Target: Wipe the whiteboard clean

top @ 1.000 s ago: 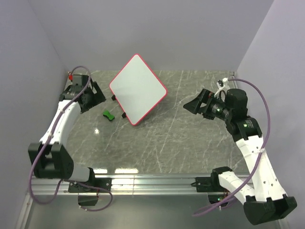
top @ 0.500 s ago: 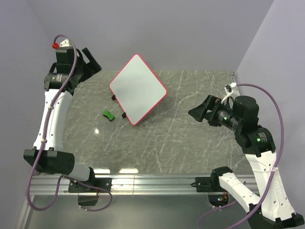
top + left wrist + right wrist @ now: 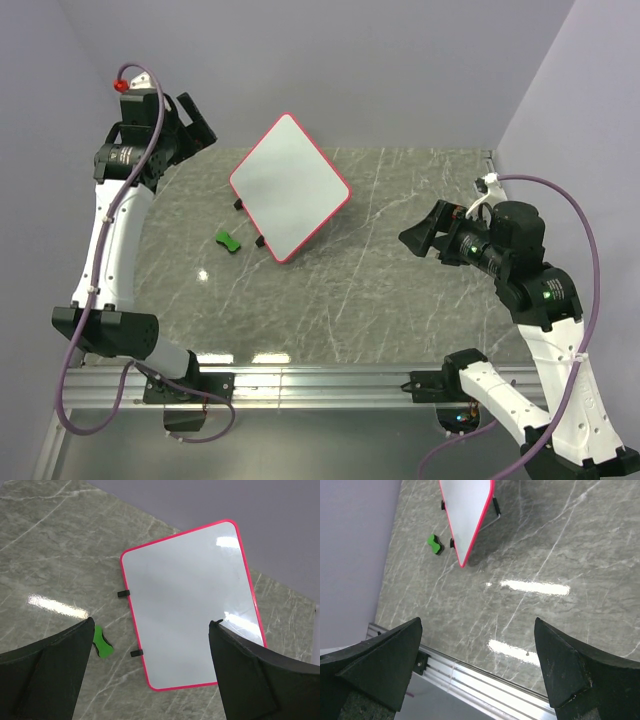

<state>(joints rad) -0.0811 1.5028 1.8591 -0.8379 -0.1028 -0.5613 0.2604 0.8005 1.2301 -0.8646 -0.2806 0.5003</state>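
i see the whiteboard (image 3: 289, 186) tilted on its black feet at the back-left of the tabletop (image 3: 380, 300), face plain white. a small green block (image 3: 228, 240) lies just beside its left edge. left hand (image 3: 197, 122) hangs high, fingers wide, holding nothing. right hand (image 3: 418, 228) is also wide and holding nothing, well apart from the board.

White shell links and black joint housings make up the left arm (image 3: 105, 240) and the right arm (image 3: 556, 345). A purple cable (image 3: 577, 208) loops along each. Small green lights (image 3: 547, 285) dot the right one; a red cap (image 3: 121, 86) shows at the frame's upper left. The fingers (image 3: 50, 675) are matte black wedges.
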